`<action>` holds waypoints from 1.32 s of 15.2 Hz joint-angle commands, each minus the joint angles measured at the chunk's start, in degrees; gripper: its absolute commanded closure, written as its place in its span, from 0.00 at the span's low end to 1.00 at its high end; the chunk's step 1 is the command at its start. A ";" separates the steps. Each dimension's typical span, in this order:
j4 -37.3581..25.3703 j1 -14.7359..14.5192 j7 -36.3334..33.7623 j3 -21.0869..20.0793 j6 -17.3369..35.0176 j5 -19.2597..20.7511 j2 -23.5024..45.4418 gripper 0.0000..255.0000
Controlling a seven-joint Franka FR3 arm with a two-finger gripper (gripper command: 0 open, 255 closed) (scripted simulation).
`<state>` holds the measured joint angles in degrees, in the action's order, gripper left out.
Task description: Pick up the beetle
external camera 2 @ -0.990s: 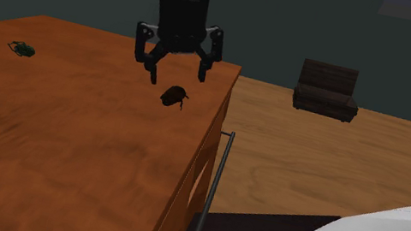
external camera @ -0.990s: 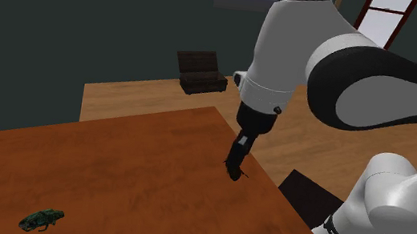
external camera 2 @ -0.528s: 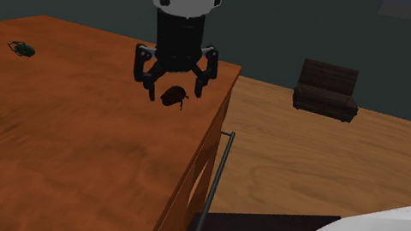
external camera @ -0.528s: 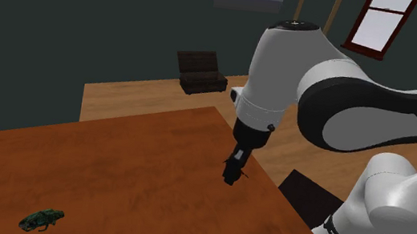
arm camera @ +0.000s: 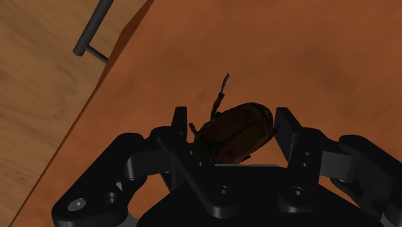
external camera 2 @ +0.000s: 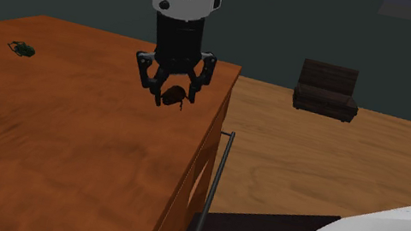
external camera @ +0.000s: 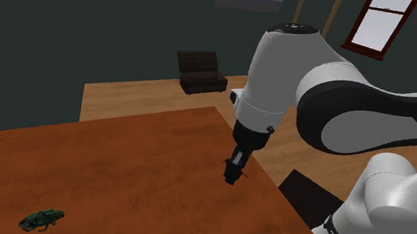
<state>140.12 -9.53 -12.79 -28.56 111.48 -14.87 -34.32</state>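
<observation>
The all-black two-finger gripper (arm camera: 230, 124) is narrowed onto a glossy dark-brown beetle (arm camera: 237, 134), clasping it between its fingertips, low over the reddish-brown wooden table (arm camera: 309, 58).

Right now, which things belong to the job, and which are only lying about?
For the job:
- beetle, brown
- gripper, down over it
- table, under it

Lying about:
- green bug, far along the table
- armchair
- window
- handle on the table's side
</observation>
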 commanded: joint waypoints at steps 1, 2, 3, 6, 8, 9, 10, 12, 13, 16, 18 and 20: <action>0.00 0.00 0.00 0.00 0.00 0.00 0.00 1.00; 0.00 0.00 0.00 0.00 0.00 0.00 0.00 1.00; -0.12 0.02 -0.06 -0.05 -0.01 0.01 0.10 1.00; -2.13 0.14 -0.05 0.51 -2.39 0.36 -0.27 1.00; -3.53 0.22 -0.06 0.87 -3.96 0.59 -0.43 1.00; -4.24 0.27 -0.07 1.04 -4.73 0.71 -0.50 1.00; -4.96 0.32 -0.08 1.20 -5.50 0.82 -0.54 1.00; -6.43 0.43 -0.11 1.52 -7.03 1.06 -0.59 1.00; -7.18 0.49 -0.12 1.67 -7.79 1.18 -0.60 1.00; -9.50 0.66 -0.18 2.11 -10.04 1.53 -0.52 1.00; -11.09 0.79 -0.23 2.38 -11.53 1.77 -0.41 1.00; -11.21 0.79 -0.24 2.40 -11.64 1.79 -0.40 1.00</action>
